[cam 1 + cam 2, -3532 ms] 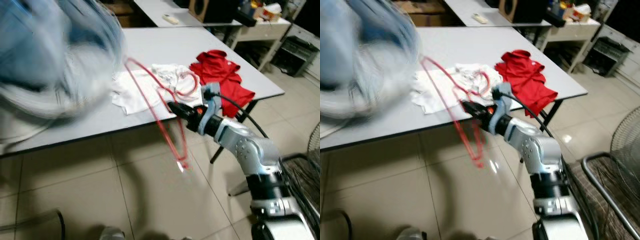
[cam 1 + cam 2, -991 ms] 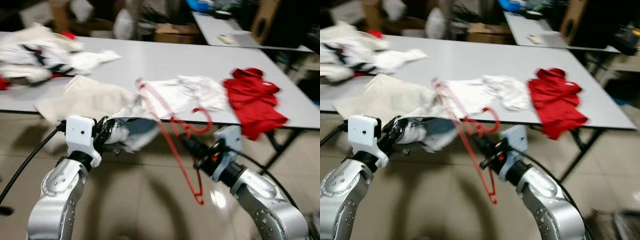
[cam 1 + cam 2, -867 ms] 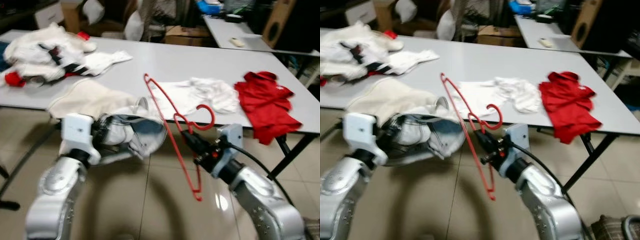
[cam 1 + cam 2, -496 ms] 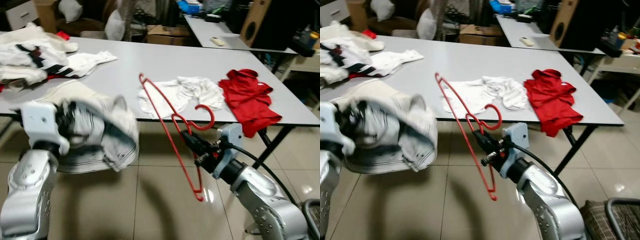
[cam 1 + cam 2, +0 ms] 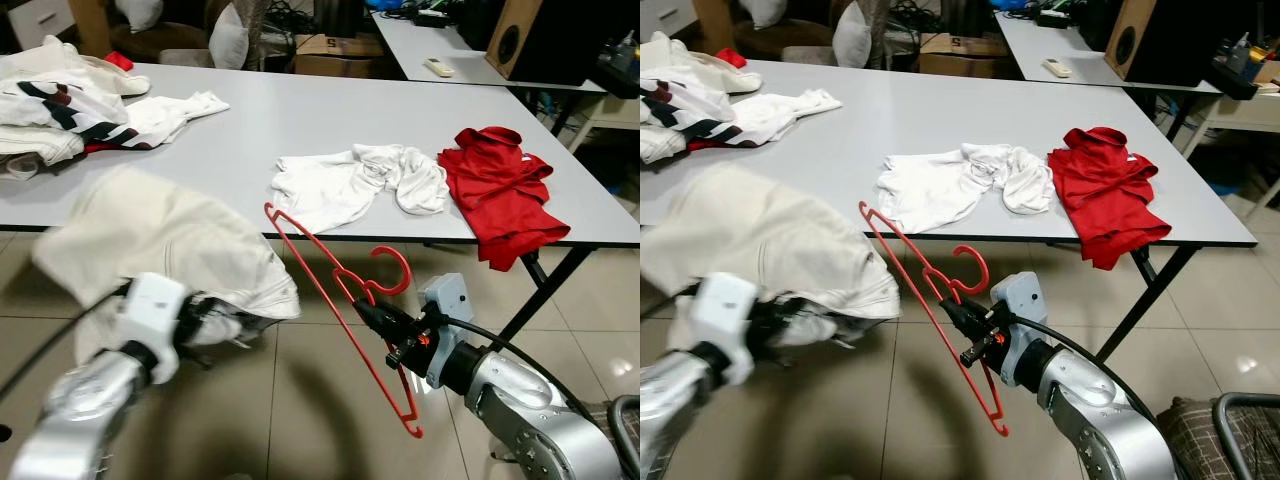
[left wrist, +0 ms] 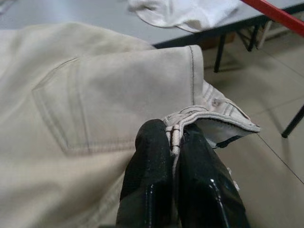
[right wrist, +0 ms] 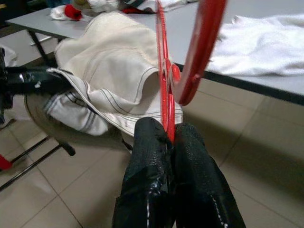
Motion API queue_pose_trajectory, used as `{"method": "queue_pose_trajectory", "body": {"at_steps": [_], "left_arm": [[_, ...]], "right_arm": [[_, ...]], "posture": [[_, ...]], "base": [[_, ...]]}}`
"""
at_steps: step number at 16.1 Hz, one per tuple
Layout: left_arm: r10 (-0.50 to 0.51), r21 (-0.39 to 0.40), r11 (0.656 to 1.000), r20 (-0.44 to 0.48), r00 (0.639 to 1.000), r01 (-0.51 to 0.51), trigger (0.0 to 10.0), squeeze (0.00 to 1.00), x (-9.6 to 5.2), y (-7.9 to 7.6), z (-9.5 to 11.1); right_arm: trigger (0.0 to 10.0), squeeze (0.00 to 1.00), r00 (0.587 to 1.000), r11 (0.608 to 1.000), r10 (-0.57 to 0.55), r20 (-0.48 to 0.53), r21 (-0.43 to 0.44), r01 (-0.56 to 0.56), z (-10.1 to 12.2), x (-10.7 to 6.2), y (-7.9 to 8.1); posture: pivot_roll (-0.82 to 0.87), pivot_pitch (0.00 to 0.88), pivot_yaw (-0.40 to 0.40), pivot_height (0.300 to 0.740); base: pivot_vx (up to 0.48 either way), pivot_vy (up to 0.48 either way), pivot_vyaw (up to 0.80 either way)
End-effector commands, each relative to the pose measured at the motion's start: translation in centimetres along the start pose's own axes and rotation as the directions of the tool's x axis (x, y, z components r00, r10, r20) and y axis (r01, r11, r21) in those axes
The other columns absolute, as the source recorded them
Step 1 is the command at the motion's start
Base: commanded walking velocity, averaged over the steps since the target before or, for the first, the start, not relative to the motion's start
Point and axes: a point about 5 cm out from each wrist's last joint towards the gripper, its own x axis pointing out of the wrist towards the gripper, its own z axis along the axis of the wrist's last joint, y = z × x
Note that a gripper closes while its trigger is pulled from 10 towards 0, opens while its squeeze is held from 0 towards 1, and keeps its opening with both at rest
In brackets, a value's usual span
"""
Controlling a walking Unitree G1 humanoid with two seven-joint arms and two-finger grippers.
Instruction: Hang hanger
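Hanger (image 5: 340, 308) sits in your right gripper (image 5: 372, 312), held in the air over the floor (image 5: 300, 420), just off the tabletop's (image 5: 300, 120) near edge. The jaws are clamped together on the red wire close under the hook, as your right wrist view shows (image 7: 167, 128). The hook curls up above the fingers; one arm of the hanger runs up toward the table edge, the other slants down toward the floor tiles.

Your left gripper (image 6: 173, 142) is also off the near edge, further toward the left end, and its jaws are pinched shut on the waistband of cream trousers (image 5: 170, 240). The trousers bulge up above the wrist and hang beside the hanger's upper arm; you cannot tell whether they touch it.

On the tabletop, a crumpled white shirt (image 5: 350, 180) lies near the middle of the near edge. A red shirt (image 5: 500, 190) lies just beside it toward the right corner, with one part drooping over the edge. A pile of white and red clothes (image 5: 70, 100) lies at the far left end.

A second table (image 5: 450, 50) stands behind, with a brown speaker (image 5: 520, 35) on it.
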Motion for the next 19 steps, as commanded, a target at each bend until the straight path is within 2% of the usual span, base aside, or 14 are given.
{"method": "queue_pose_trajectory", "body": {"at_steps": [1, 3, 6, 14, 19], "left_arm": [[-0.001, 0.017, 1.000, 0.015, 1.000, 0.001, 10.0, 0.00, 0.5, -0.3, 0.3], [-0.044, 0.008, 0.999, 0.014, 0.999, 0.044, 10.0, 0.00, 1.2, -1.2, -0.3], [-0.072, 0.007, 0.997, 0.026, 0.997, 0.072, 10.0, 0.00, 1.7, -1.7, -0.1], [-0.094, 0.026, 0.995, 0.038, 0.995, 0.093, 10.0, 0.00, 2.5, -1.6, 0.2], [-0.065, 0.044, 0.997, 0.020, 0.998, 0.064, 10.0, 0.00, 3.0, -1.3, 0.1]], "right_arm": [[10.0, 0.00, 0.999, 1.000, -0.026, -0.028, -0.005, 0.026, -0.4, -0.2, -0.3], [10.0, 0.00, 0.999, 0.999, -0.032, -0.039, -0.025, 0.031, -0.8, -0.4, -0.3], [10.0, 0.00, 0.996, 0.996, -0.086, -0.003, 0.005, 0.086, -0.4, -0.5, -0.8], [10.0, 0.00, 0.993, 0.993, -0.120, 0.008, 0.006, 0.120, -0.4, -0.9, -0.9], [10.0, 0.00, 0.991, 0.991, -0.132, -0.014, -0.012, 0.132, -0.7, -1.0, -1.0]], "posture": [[0.01, 0.000, -0.040, 0.740], [0.00, 0.000, -0.035, 0.740], [-0.02, 0.000, -0.022, 0.740], [-0.04, 0.000, 0.008, 0.740], [-0.04, 0.000, 0.003, 0.740]], "base": [[0.000, 0.000, 0.00], [0.000, 0.000, 0.00], [0.000, 0.000, 0.00], [-0.258, 0.000, 0.00], [0.000, 0.000, 0.00]]}}
